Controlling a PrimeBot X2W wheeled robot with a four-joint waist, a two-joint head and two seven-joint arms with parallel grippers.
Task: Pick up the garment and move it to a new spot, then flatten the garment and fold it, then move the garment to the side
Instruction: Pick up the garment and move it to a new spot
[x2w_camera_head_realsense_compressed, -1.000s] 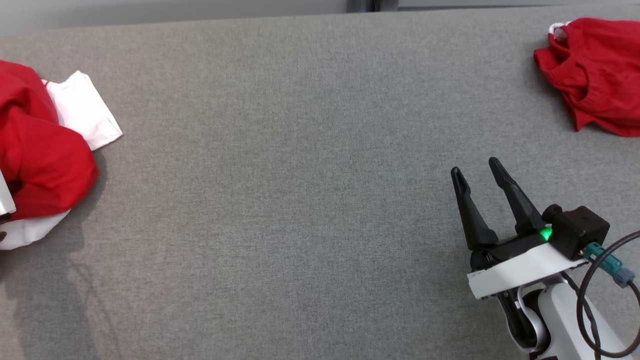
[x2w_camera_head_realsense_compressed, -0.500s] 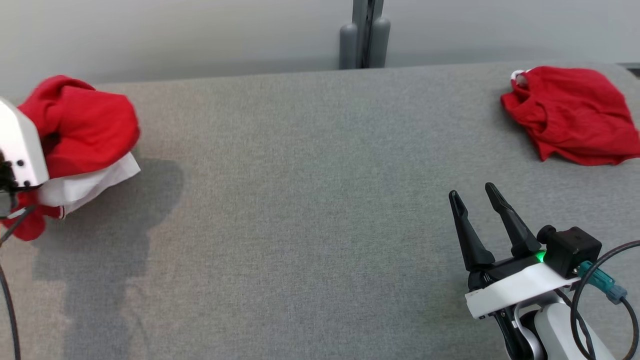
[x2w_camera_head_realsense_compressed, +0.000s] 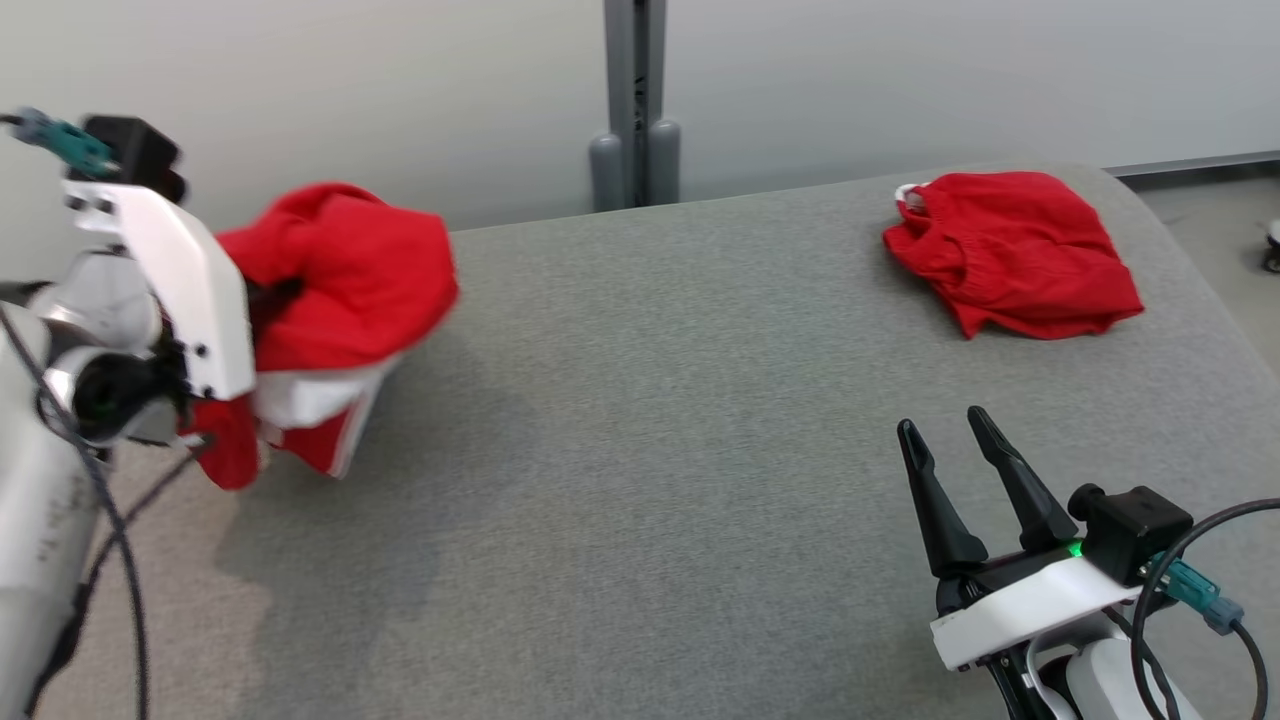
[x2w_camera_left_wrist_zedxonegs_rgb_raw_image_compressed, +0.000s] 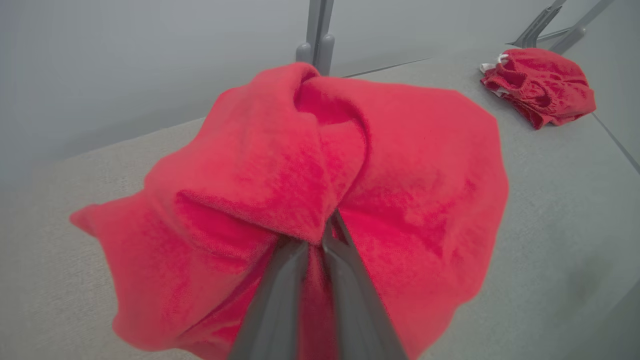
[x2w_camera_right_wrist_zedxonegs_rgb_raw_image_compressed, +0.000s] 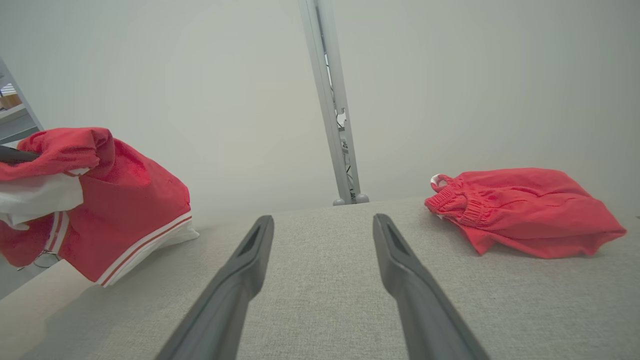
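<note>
Two red garments before you. One, red-and-white garment (x2w_camera_head_realsense_compressed: 350, 270), hangs bunched from your left gripper (x2w_camera_left_wrist_zedxonegs_rgb_raw_image_compressed: 320, 240), fingers pinched narrow on cloth, held above left end of grey table (x2w_camera_head_realsense_compressed: 650, 450); cannot tell whether lowest hem touches surface. Other, red shorts (x2w_camera_head_realsense_compressed: 1010, 255), lies crumpled at far right corner, well apart. Your right gripper (x2w_camera_head_realsense_compressed: 940, 423) hovers at near right, two fingers spread wide, empty. One grey post (x2w_camera_head_realsense_compressed: 630, 100) behind table.
</note>
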